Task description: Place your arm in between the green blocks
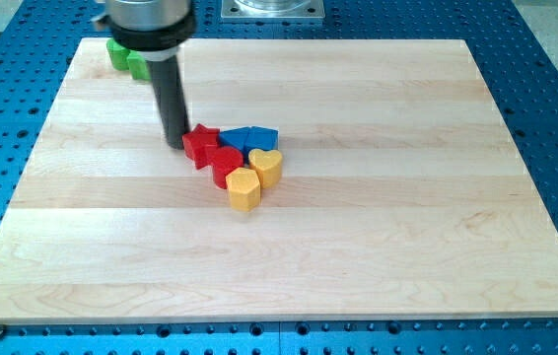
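Note:
Two green blocks sit at the board's top left corner, partly hidden by the arm's head: one (117, 53) at the left and one (139, 67) just right and below it; their shapes cannot be made out. My tip (174, 142) stands well below them, touching the left side of a red star block (200, 144). The rod rises from the tip towards the green blocks.
A cluster lies right of the tip: the red star, a second red block (226, 166), two blue blocks (234, 138) (261, 139), and two yellow blocks, one of them a heart. The wooden board (358, 227) rests on a blue perforated table.

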You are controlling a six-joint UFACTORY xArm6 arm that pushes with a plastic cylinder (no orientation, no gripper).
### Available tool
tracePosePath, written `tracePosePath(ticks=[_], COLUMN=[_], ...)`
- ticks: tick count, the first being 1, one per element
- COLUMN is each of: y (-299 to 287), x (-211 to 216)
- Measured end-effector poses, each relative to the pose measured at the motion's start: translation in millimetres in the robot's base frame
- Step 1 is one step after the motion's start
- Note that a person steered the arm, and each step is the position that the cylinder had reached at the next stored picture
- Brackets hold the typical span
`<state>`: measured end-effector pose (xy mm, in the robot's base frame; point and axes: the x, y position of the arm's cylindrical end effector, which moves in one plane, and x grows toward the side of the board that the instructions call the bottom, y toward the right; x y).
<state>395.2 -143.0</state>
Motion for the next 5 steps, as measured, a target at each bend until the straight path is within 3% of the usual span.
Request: tracePosePath(ticks=[1,2,3,4,5], y=[-134.2,-161.5,-160.1,-157.1,-85.2], x=[-7.7,-51.4,-148.2,-203.2,-184.8])
